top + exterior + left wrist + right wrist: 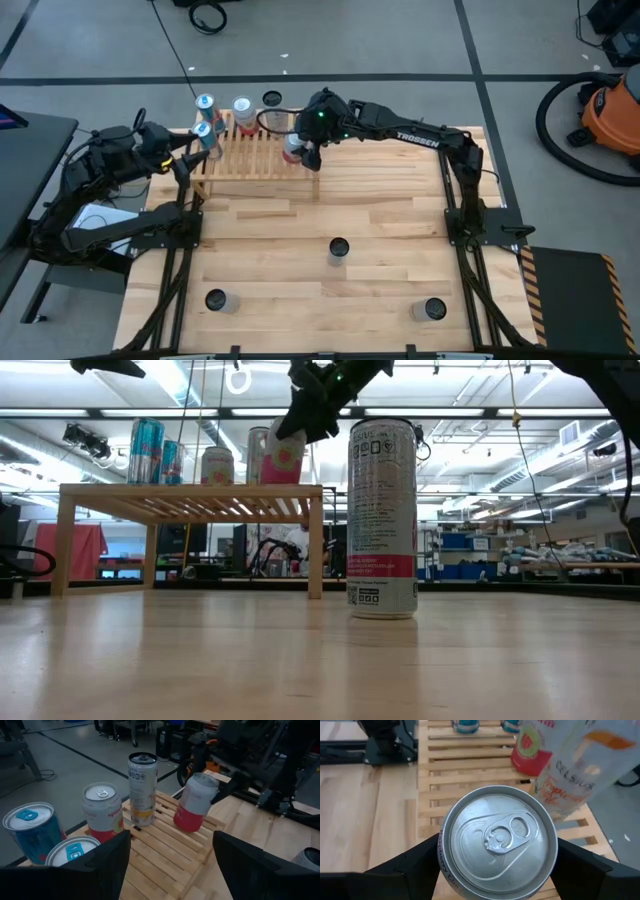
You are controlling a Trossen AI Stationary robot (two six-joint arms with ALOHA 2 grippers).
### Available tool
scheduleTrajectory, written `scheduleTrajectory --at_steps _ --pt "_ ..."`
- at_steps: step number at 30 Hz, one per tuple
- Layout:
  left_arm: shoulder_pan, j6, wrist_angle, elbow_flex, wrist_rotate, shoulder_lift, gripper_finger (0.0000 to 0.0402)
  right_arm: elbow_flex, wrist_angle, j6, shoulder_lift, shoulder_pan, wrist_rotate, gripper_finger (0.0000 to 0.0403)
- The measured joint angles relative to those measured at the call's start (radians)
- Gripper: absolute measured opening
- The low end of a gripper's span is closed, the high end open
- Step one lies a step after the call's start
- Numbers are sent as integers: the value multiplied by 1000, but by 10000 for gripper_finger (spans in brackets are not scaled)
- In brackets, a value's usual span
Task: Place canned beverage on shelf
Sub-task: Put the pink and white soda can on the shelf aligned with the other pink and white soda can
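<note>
Overhead camera looks straight down; the low one sits at tabletop level; both wrist cameras, close in, share the shelf (255,150).

A silver can top (497,837) with its pull tab is seen between the right gripper's (495,870) two dark fingers (405,865), above the slatted shelf (445,775). A red can (532,750) and a white can (580,765) stand on the slats beyond.
</note>
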Motion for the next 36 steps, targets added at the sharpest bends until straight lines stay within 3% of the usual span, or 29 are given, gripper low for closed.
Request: scheduleTrajectory --at_steps 13,26,36 --pt "0 -21 -4 0 0 0 284 6 25 0 23 -2 -18 329" --pt "0 6 -5 0 0 0 284 7 22 -1 26 -4 -34 382" --pt "0 8 0 0 51 0 284 7 22 -1 -42 -5 11 390"
